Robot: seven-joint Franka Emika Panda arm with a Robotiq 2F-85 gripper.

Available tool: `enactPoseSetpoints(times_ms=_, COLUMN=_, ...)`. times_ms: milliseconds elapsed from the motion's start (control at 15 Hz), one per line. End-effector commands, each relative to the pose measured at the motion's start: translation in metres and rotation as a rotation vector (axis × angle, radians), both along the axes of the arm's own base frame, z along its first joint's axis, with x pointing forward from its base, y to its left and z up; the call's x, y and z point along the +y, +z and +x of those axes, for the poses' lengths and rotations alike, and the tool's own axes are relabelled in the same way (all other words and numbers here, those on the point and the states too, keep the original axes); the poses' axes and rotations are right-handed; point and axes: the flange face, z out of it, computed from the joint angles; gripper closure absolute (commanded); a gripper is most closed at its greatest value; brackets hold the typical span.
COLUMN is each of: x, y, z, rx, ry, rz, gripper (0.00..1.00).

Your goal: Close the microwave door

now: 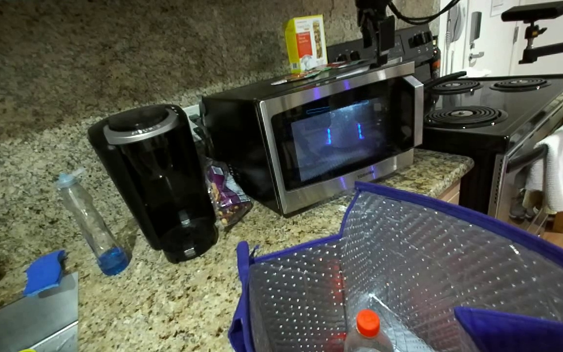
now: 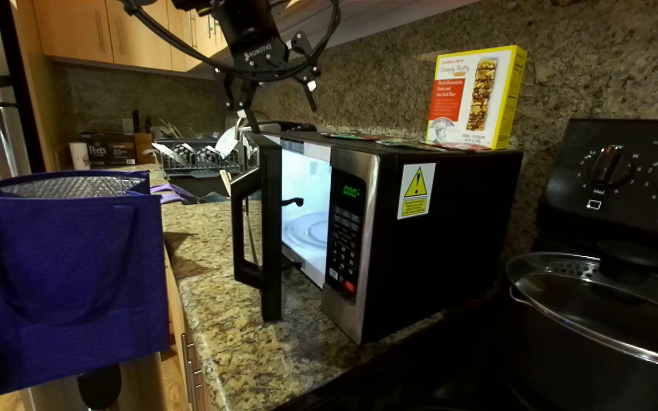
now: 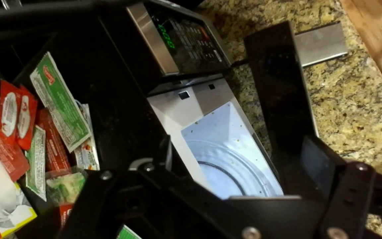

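The microwave door [image 1: 282,146] has a silver frame around a dark window. It stands partly open; its edge [image 2: 271,228] is apart from the lit microwave body [image 2: 437,245]. In the wrist view the door [image 3: 279,83] is swung out from the cavity, with the handle [image 3: 322,43] on its outer face. My gripper [image 2: 283,117] is open and empty, pointing down at the microwave's top front edge. One finger is by the door's top edge, the other over the body's top. In the wrist view the gripper [image 3: 244,159] straddles the gap; whether a finger touches the door is unclear.
A yellow snack box [image 2: 474,97] and several packets [image 3: 61,103] lie on the microwave top. A black coffee maker [image 1: 154,181] stands beside the microwave. A purple insulated bag [image 1: 408,234] is in front. The stove [image 1: 496,107] carries a pot [image 2: 592,319].
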Motion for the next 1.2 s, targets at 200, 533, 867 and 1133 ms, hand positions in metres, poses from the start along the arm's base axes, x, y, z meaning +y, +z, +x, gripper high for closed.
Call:
enactPoseSetpoints(times_ms=200, x=0.012, y=0.022, z=-0.013, rx=0.121, ry=0.134, rz=0.024, gripper=0.0)
enactPoseSetpoints(times_ms=533, x=0.024, y=0.01, z=-0.014, rx=0.171, ry=0.15, rz=0.024, gripper=0.0)
enactPoseSetpoints(times_ms=867, x=0.037, y=-0.001, z=-0.013, rx=0.274, ry=0.327, rz=0.152, gripper=0.0)
enactPoseSetpoints(times_ms=1133, x=0.044, y=-0.013, z=-0.018, rx=0.366, ry=0.368, rz=0.228, gripper=0.0)
